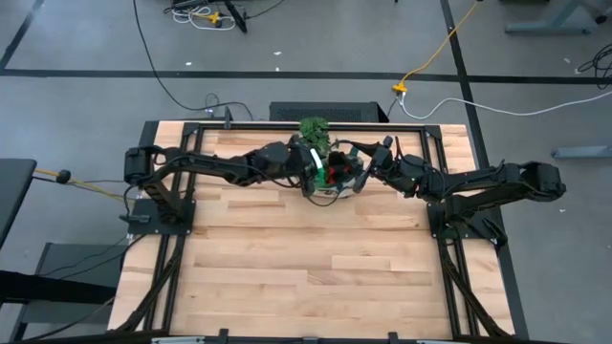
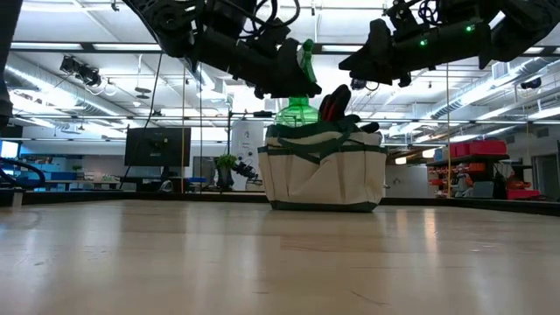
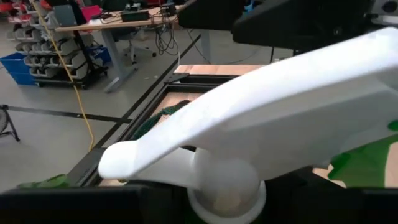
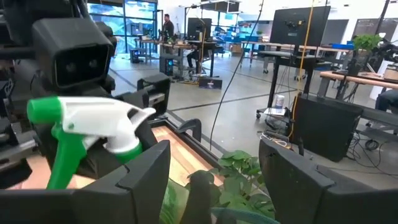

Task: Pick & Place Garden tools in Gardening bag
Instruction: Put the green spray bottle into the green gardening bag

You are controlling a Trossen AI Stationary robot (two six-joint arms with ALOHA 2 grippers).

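Observation:
The cream gardening bag (image 1: pixel 330 183) with green trim stands on the table's far middle; it also shows in the low view (image 2: pixel 324 175). The green spray bottle (image 2: pixel 297 109) stands upright in it, its white-and-green head (image 4: pixel 93 118) above the rim. Red-and-black gloves (image 2: pixel 337 101) stick out of the bag beside it. My left gripper (image 1: pixel 308 167) is at the bottle's head, shut on it. My right gripper (image 4: pixel 214 180) is open and empty, above the bag's right side (image 1: pixel 368 170). Shears and rakes do not show. My left gripper holds the spray bottle at its neck (image 3: pixel 224 190), just under the white head, coming level from the table's left. The head itself hides the fingers' contact in the left wrist view. The bottle stands upright, its body down in the bag.
A small green plant (image 1: pixel 314 129) stands just beyond the bag at the table's far edge. The wooden table top (image 1: pixel 306 268) stretches bare toward the near edge. Both arms meet over the bag, close to each other.

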